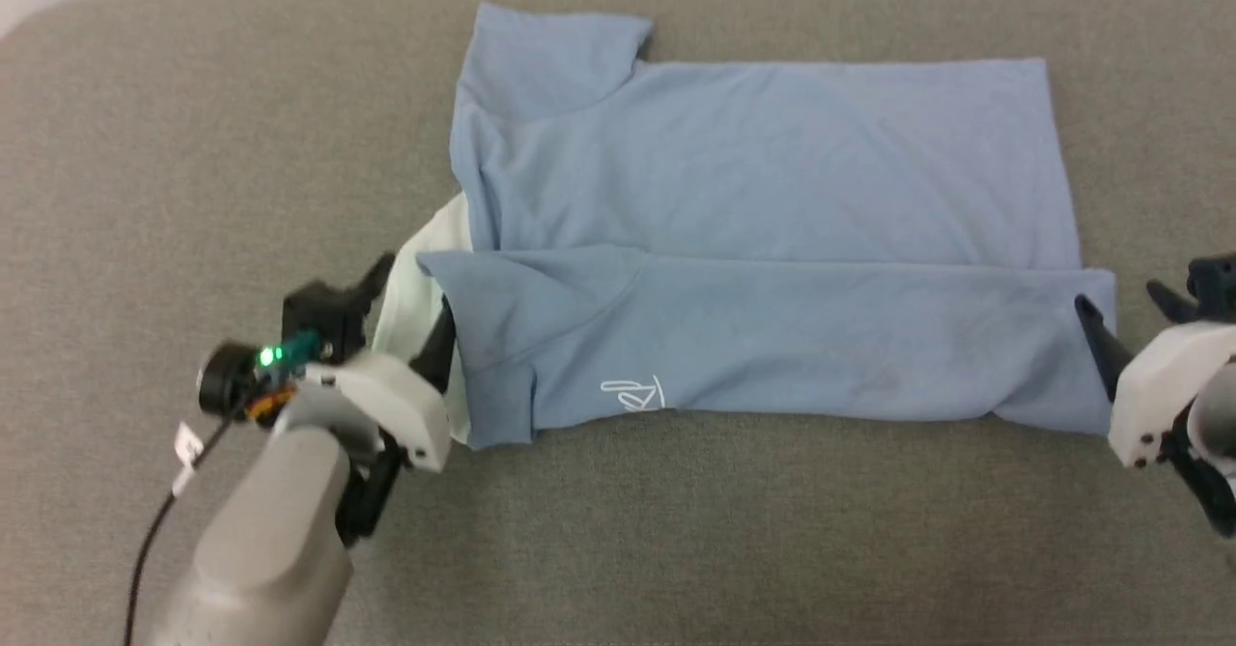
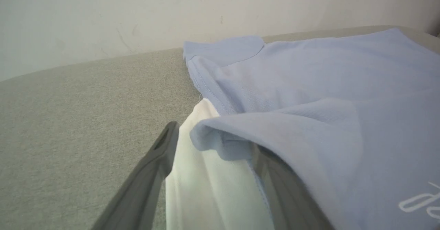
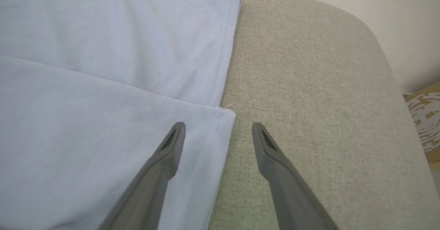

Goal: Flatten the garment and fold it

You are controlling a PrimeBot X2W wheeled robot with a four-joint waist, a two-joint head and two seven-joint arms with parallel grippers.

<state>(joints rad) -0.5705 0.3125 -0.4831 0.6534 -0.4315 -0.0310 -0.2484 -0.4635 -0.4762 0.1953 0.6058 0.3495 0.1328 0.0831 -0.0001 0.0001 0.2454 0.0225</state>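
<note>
The light blue polo shirt (image 1: 763, 163) lies mid-tabletop, long axis left to right, with its near edge folded over lengthwise. Its white collar (image 2: 202, 182) end points left, between the wide-spread fingers of the left gripper (image 1: 415, 310). The hem (image 3: 225, 51) end lies right, where the right gripper (image 3: 218, 127), equally wide, straddles the near corner. Each arm is nearest its own end. The grey woven tabletop (image 1: 676, 530) meets a pale wall (image 2: 103, 17).

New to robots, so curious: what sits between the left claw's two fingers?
The shirt's white collar lies between the left gripper's open fingers, shown in the left wrist view.
</note>
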